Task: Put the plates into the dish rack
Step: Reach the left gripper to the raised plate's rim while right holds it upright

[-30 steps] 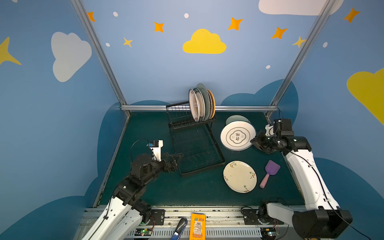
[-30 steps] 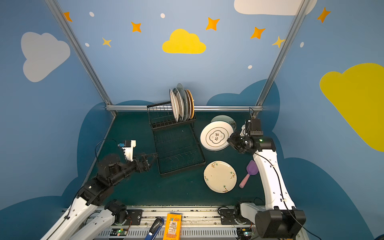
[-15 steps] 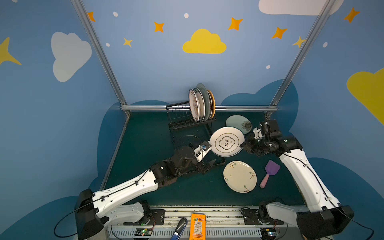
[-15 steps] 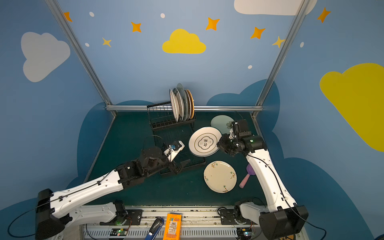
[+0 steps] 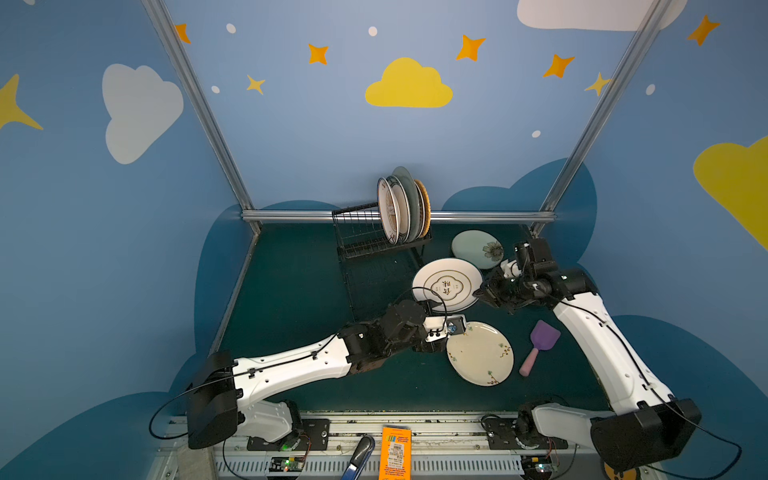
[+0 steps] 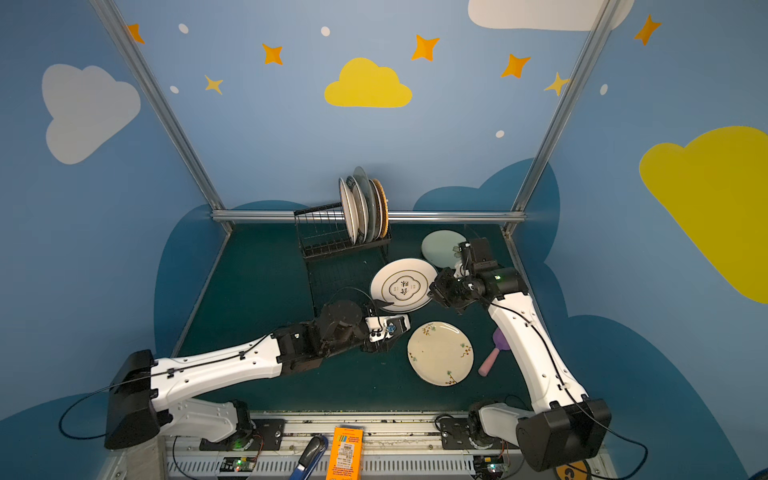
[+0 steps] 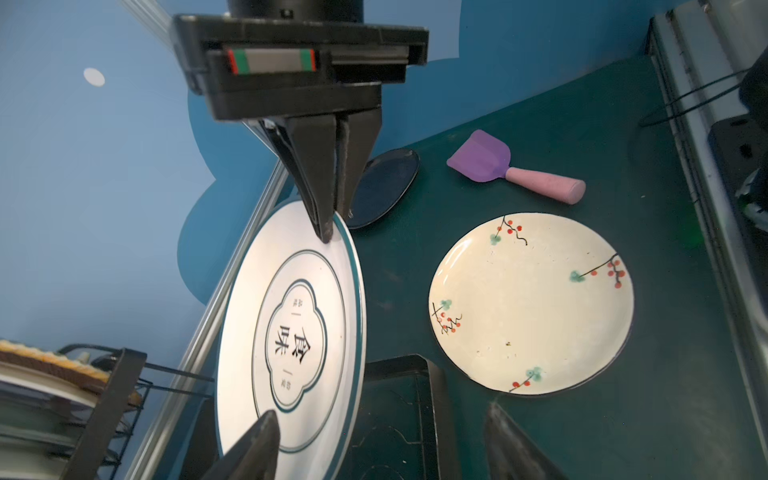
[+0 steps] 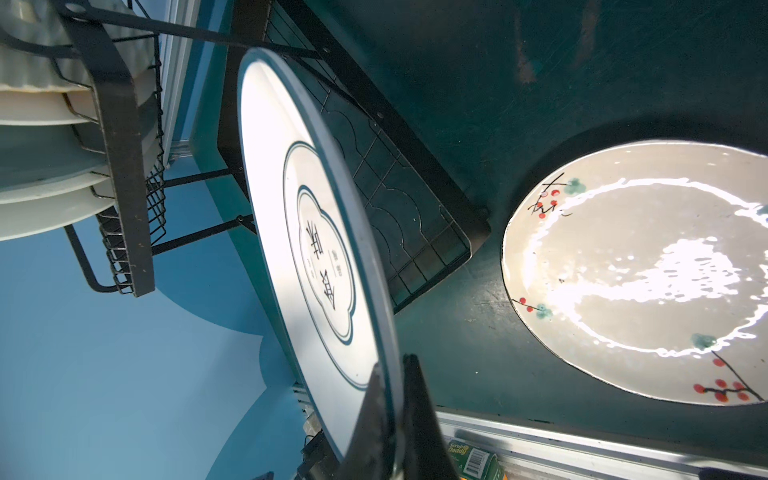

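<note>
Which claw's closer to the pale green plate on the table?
Right. The right claw is just in front of the pale green plate, gripping the lettered plate; the left claw is at its opposite rim, farther forward.

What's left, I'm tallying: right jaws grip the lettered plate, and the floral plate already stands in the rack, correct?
No: the floral plate lies flat on the table beside the rack, as both top views show. The right jaws do grip the lettered plate.
</note>
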